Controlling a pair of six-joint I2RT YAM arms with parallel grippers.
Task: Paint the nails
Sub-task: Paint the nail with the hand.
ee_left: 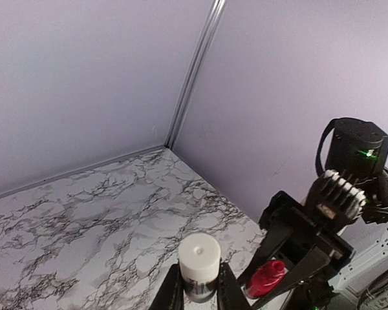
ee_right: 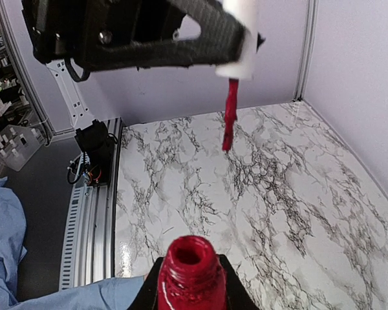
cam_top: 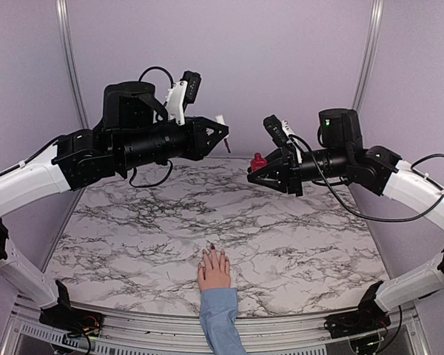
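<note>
Your left gripper [cam_top: 222,129] is clamped on the white cap [ee_left: 199,257], with its red-wet brush [ee_right: 230,116] hanging in the air. Your right gripper [cam_top: 256,168] is closed around the open red polish bottle [ee_right: 190,271], held well above the marble table [cam_top: 133,222]. You'll find the nails [cam_top: 212,250] on the pink hand [cam_top: 214,272], which lies flat near the table's front edge, blue sleeve [cam_top: 222,322] toward you, well below both grippers.

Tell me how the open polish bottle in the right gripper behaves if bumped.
Probably tippy: the polish bottle looks small and narrow. Its neck is uncapped, so a tilt would likely spill polish. Its glossy surface suggests rigid, slippery glass.
</note>
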